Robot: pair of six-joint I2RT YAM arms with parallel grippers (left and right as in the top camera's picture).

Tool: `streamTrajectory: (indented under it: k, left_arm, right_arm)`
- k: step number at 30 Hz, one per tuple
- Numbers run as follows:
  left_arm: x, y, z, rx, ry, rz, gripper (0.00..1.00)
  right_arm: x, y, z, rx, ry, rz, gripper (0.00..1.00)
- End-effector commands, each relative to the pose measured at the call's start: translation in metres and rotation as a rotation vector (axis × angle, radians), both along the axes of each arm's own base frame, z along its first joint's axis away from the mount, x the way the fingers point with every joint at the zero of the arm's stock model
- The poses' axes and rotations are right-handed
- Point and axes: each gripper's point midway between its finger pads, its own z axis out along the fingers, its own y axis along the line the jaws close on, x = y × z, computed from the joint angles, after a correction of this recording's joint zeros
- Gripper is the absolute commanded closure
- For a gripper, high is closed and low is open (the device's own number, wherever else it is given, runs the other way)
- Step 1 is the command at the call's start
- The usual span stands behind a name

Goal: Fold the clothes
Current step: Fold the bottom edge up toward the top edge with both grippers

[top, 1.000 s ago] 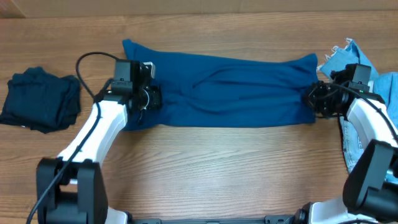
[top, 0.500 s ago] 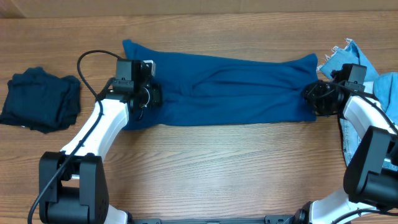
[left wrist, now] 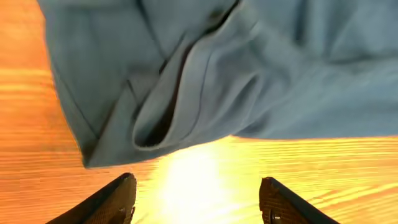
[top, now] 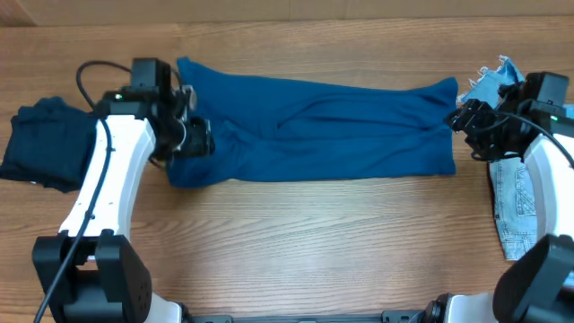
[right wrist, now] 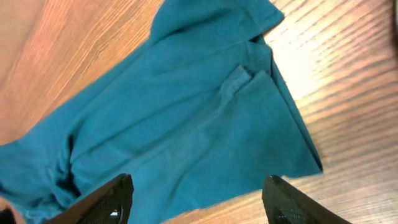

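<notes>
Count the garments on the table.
3: long blue cloth centre; dark navy folded bundle left; pale denim piece right edge. Others may hide beneath the right arm.

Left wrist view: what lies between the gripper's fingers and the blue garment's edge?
Only bare table, seen in the left wrist view; the open left gripper sits clear of the blue garment.

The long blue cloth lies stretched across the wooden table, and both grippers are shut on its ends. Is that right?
Not quite. The long blue cloth does lie stretched across the wooden table, but the wrist views show the left gripper and the right gripper open, off its ends.
</notes>
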Motion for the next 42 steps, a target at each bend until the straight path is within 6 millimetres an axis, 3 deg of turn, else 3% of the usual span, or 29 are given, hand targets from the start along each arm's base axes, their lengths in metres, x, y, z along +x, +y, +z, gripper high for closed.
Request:
streamTrajectory:
  k: [1, 4, 6, 9, 12, 16, 17, 18, 19, 22, 26, 30, 32, 33, 35, 36, 37, 38, 40, 42]
  left_arm:
    - [-0.028, 0.000, -0.054, 0.002, 0.079, -0.010, 0.33]
    - [-0.021, 0.014, -0.073, 0.077, 0.027, 0.006, 0.34]
    - [-0.012, 0.023, -0.075, 0.130, -0.018, 0.012, 0.38]
    - [0.005, 0.021, -0.072, 0.122, -0.094, -0.006, 0.45]
    - [0.009, 0.021, -0.070, 0.121, -0.112, -0.006, 0.58]
    - [0.004, 0.021, -0.077, 0.122, -0.080, -0.013, 0.65]
    - [0.002, 0.018, -0.082, 0.107, -0.064, -0.021, 0.72]
    - [0.003, 0.013, -0.084, 0.082, -0.062, -0.039, 0.91]
    - [0.009, 0.013, -0.078, 0.085, -0.082, -0.048, 0.96]
    - [0.031, 0.014, -0.050, 0.096, -0.145, -0.077, 0.96]
    - [0.081, 0.018, 0.007, 0.133, -0.328, -0.094, 0.96]
    - [0.097, 0.030, 0.015, 0.174, -0.386, -0.065, 0.96]
    - [0.098, 0.036, 0.003, 0.171, -0.357, -0.053, 0.93]
    - [0.098, 0.036, -0.010, 0.165, -0.327, -0.054, 0.81]
    - [0.096, 0.035, -0.036, 0.157, -0.265, -0.061, 0.65]
    - [0.095, 0.035, -0.048, 0.156, -0.238, -0.062, 0.51]
    - [0.095, 0.037, -0.053, 0.161, -0.228, -0.059, 0.44]
    - [0.096, 0.041, -0.051, 0.158, -0.229, -0.035, 0.34]
    - [0.097, 0.042, -0.035, 0.129, -0.225, -0.012, 0.32]
    - [0.094, 0.029, -0.019, 0.060, -0.208, -0.036, 0.24]
  right_arm:
    - [0.002, 0.001, 0.013, -0.007, -0.029, 0.015, 0.29]
    - [0.003, 0.001, 0.013, -0.007, -0.030, 0.015, 0.29]
    - [0.002, 0.001, 0.013, -0.006, -0.029, 0.015, 0.29]
    - [0.002, 0.001, 0.013, -0.007, -0.029, 0.015, 0.29]
    - [0.002, 0.001, 0.013, -0.007, -0.029, 0.015, 0.29]
    - [0.002, 0.001, 0.013, -0.007, -0.030, 0.015, 0.29]
    - [0.002, 0.001, 0.013, -0.007, -0.029, 0.015, 0.29]
    - [0.002, 0.001, 0.013, -0.008, -0.029, 0.015, 0.29]
    - [0.002, 0.001, 0.013, -0.008, -0.029, 0.015, 0.29]
    - [0.002, 0.001, 0.013, -0.010, -0.028, 0.013, 0.29]
    - [0.002, 0.001, 0.013, -0.010, -0.028, 0.013, 0.29]
    - [0.002, 0.001, 0.012, -0.010, -0.027, 0.013, 0.29]
    - [0.002, 0.001, 0.012, -0.010, -0.027, 0.013, 0.29]
    - [0.002, 0.001, 0.012, -0.009, -0.026, 0.013, 0.29]
    - [0.001, 0.001, 0.012, -0.009, -0.023, 0.013, 0.30]
    - [0.001, 0.001, 0.012, -0.009, -0.024, 0.013, 0.30]
    - [0.002, 0.001, 0.012, -0.010, -0.025, 0.013, 0.30]
    - [0.001, 0.001, 0.012, -0.009, -0.023, 0.013, 0.29]
    - [0.000, 0.001, 0.011, -0.007, -0.016, 0.014, 0.29]
    - [-0.002, 0.002, 0.011, -0.005, -0.010, 0.014, 0.28]
